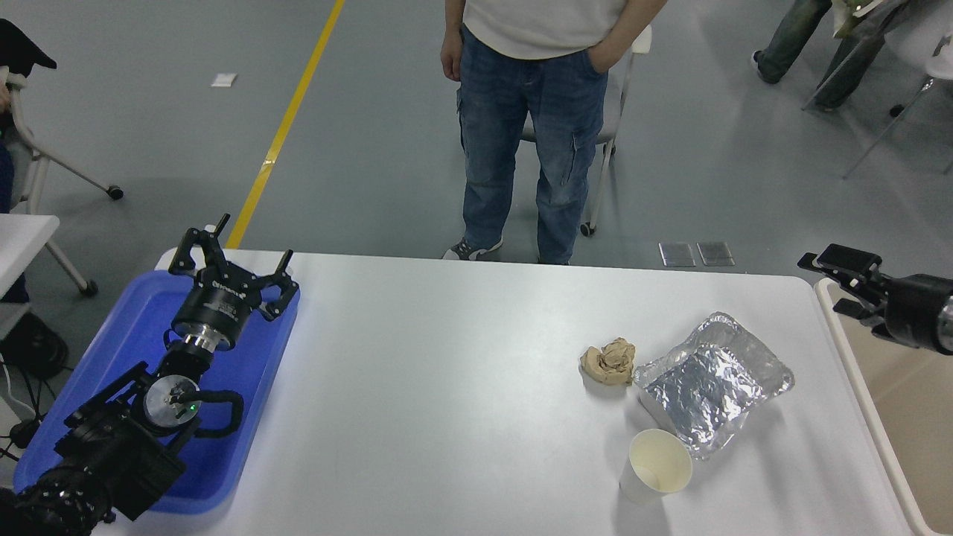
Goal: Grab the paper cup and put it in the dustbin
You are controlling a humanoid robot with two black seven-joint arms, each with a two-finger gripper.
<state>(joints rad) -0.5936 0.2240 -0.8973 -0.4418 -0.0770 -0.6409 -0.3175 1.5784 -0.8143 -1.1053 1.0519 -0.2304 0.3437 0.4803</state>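
Note:
The white paper cup [657, 465] stands upright, mouth up, near the table's front right. The beige dustbin [864, 387] with its cream rim sits against the table's right edge, partly cut off by the picture. My right gripper [837, 286] comes in from the right edge, points left above the bin's far end, and is open and empty, far from the cup. My left gripper [231, 257] is parked, open, over the blue tray at the lower left.
A crumpled tan paper wad [610, 361] and a foil-wrapped box [711, 383] lie just behind the cup. The blue tray [112, 357] is at the left edge. A person [536, 112] stands at the table's far side, beside a chair.

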